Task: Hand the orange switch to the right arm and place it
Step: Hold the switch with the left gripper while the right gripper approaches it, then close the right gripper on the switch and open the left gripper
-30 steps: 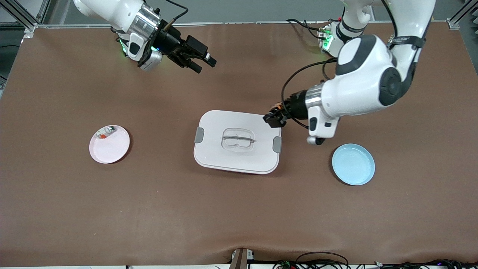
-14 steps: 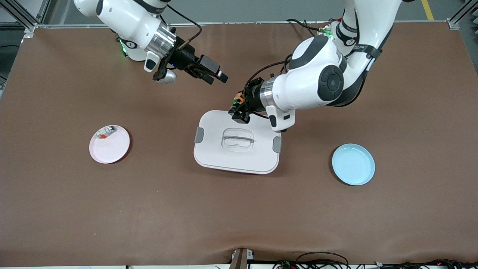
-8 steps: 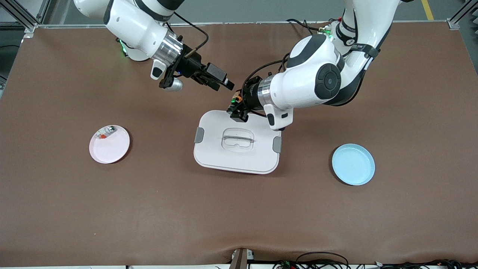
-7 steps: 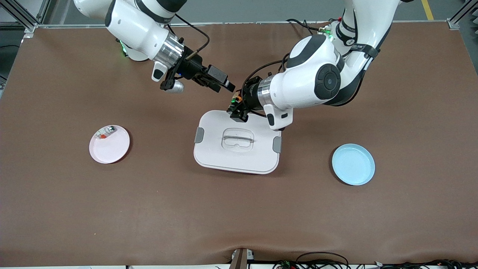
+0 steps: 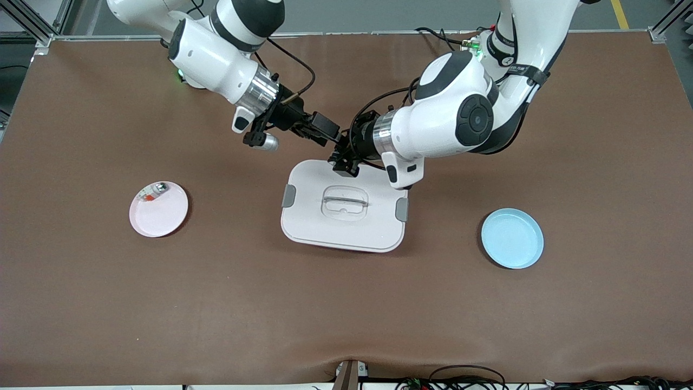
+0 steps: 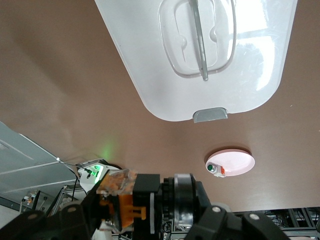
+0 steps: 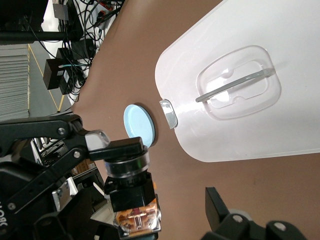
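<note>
Orange switch (image 7: 129, 187) sits clamped in left tool (image 5: 343, 162) (over lid).

Bright, even light — lid (image 7: 250, 75) glare, soft shadows

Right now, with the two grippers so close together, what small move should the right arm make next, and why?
Probably ease the open right gripper forward around the small black-and-orange switch, then close. The left gripper, shut on the switch, holds it over the edge of the white lidded box, and the right gripper does not yet enclose it.
</note>
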Controlling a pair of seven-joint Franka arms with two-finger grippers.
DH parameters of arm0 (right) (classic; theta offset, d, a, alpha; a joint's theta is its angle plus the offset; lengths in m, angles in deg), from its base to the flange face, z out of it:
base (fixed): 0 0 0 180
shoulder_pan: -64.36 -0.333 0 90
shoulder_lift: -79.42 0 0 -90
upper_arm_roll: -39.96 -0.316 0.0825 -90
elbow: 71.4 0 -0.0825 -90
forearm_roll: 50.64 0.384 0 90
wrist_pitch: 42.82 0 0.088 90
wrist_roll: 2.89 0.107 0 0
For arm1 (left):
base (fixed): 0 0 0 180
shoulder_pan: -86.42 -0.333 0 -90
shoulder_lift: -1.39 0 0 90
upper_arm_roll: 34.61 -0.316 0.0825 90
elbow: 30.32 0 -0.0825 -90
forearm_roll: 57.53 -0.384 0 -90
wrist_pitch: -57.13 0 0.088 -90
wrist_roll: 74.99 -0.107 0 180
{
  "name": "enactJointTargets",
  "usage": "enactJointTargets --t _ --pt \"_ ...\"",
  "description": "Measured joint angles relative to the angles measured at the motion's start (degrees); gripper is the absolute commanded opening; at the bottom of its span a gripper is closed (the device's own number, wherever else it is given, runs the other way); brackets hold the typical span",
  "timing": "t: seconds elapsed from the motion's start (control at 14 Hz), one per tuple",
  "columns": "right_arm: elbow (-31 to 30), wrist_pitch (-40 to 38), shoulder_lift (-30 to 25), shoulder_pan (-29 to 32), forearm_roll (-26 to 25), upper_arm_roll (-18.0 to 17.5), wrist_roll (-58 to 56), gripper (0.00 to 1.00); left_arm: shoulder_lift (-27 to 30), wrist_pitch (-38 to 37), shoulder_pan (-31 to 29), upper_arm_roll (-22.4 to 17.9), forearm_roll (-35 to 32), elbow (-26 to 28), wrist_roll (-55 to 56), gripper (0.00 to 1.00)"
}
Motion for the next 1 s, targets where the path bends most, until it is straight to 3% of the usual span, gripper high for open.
enactJointTargets --t 0.36,0.64,0.79,0.86,1.0 --pt "1.03 1.29 1.73 -1.37 0.00 -0.01 0.00 0.99 0.00 0.00 0.00 0.00 0.07 0.00 0.00 0.00" --pt "1.43 1.31 2.04 -1.46 0.01 0.01 0.01 0.36 -0.02 0.03 0.00 0.00 0.08 0.00 0.00 0.00" --pt "1.46 1.31 2.06 -1.46 0.02 0.02 0.01 0.11 -0.03 0.04 0.00 0.00 0.08 0.00 0.00 0.00" --pt "1.72 1.38 2.06 -1.46 0.05 0.02 0.01 0.01 -0.13 0.04 0.04 0.00 0.09 0.03 0.00 0.00" --pt "1.89 1.36 2.09 -1.46 0.03 0.04 -0.40 0.00 -0.25 -0.03 0.01 0.00 0.40 0.00 0.00 0.00"
